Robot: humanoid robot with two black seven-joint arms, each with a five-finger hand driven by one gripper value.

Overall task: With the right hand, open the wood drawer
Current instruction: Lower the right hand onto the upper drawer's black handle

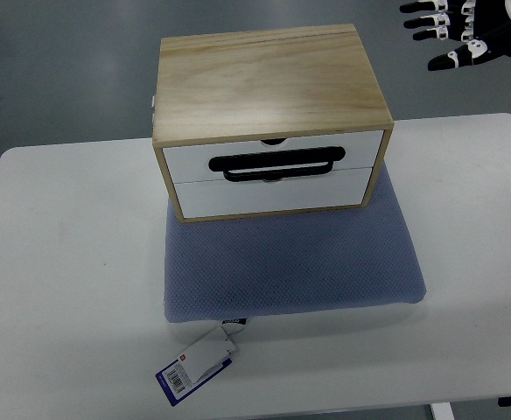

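Note:
A light wooden drawer box (269,83) stands on a blue-grey mat (290,262) on the white table (63,262). Its front shows two white drawer fronts, both pushed in; the upper drawer (273,156) carries a black bar handle (277,164) that hangs down over the seam with the lower drawer (269,197). My right hand (461,31), black with white knuckles, hovers at the top right corner, up and to the right of the box, well apart from it, its fingers spread and pointing left, holding nothing.
A white and blue tag (196,366) on a string lies off the mat's front edge. The table's front edge runs near the bottom of the view. Grey floor (54,70) shows behind the table.

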